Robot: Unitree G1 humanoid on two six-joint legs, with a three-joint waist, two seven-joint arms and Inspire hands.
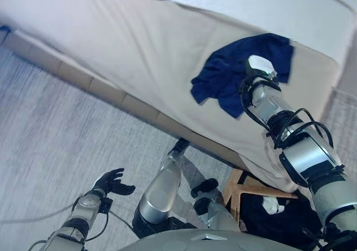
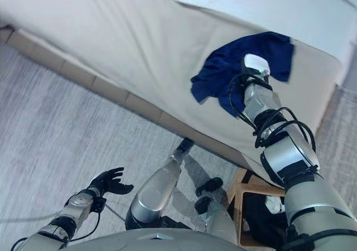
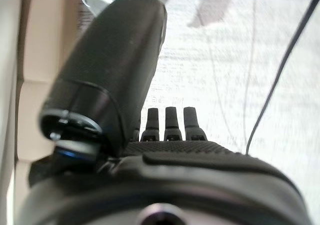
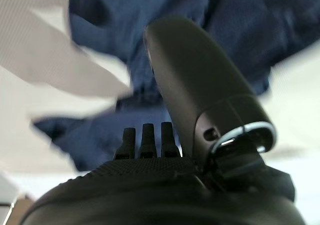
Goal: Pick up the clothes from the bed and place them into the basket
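A navy blue garment (image 1: pixel 223 75) lies crumpled on the beige bed (image 1: pixel 139 39) near its edge. My right arm reaches up to it. In the right wrist view my right hand (image 4: pixel 150 185) is open, its thumb (image 4: pixel 195 85) and fingers straight just over the navy cloth (image 4: pixel 150 15), not closed on it. My left hand (image 1: pixel 111 182) hangs low at the lower left over the carpet, open and empty; it also shows in the left wrist view (image 3: pixel 165 165). A wooden-framed basket (image 1: pixel 245 189) stands on the floor at the lower right, below the bed's edge.
The basket holds dark clothes (image 1: pixel 268 217) and a white piece (image 1: pixel 271 205). Grey carpet (image 1: pixel 56 139) covers the floor to the left. The bed's tan base (image 1: pixel 106 92) runs diagonally across the view.
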